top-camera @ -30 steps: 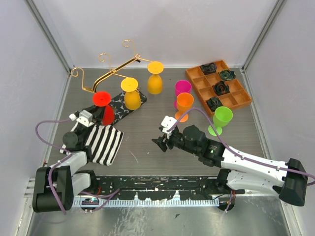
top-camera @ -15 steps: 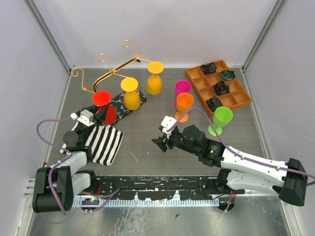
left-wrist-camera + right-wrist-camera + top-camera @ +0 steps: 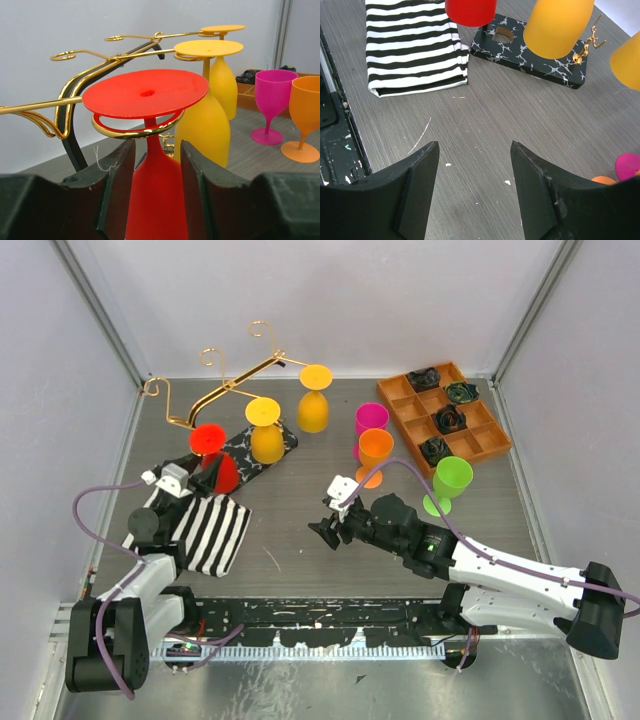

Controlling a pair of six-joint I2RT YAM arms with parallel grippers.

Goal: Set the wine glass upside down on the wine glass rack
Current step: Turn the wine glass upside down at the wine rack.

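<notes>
Your left end effector has just spread its jaws, leaving the red wine glass hanging upside down on the wine glass rack straight ahead; placement looks done.

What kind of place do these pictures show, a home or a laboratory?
Probably a laboratory robot test cell, not a home. A grey table stands between plain pale walls, a left arm and a right arm are bolted at its near edge, and the wine glass rack looks like a practice prop.
</notes>
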